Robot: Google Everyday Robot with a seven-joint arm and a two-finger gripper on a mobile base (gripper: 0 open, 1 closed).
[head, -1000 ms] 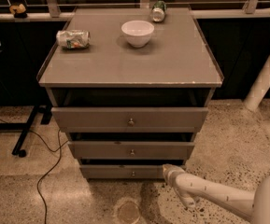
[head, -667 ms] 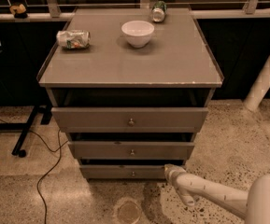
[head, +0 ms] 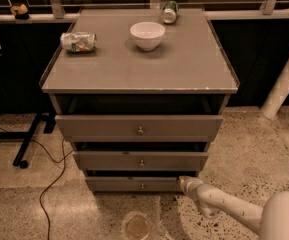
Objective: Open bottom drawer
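Observation:
The bottom drawer is the lowest and narrowest of three grey fronts on the cabinet, with a small round knob at its centre. It stands a little forward, with a dark gap above its front. My gripper reaches in from the lower right on a white arm, its tip at the drawer's right end, right of the knob. The middle drawer and top drawer sit above.
On the cabinet top lie a white bowl, a crushed can and a tipped green can. A black cable trails on the speckled floor at left, beside a stand's leg. A white post leans at right.
The gripper has edged slightly right toward the bottom drawer's right end. The drawers look unchanged.

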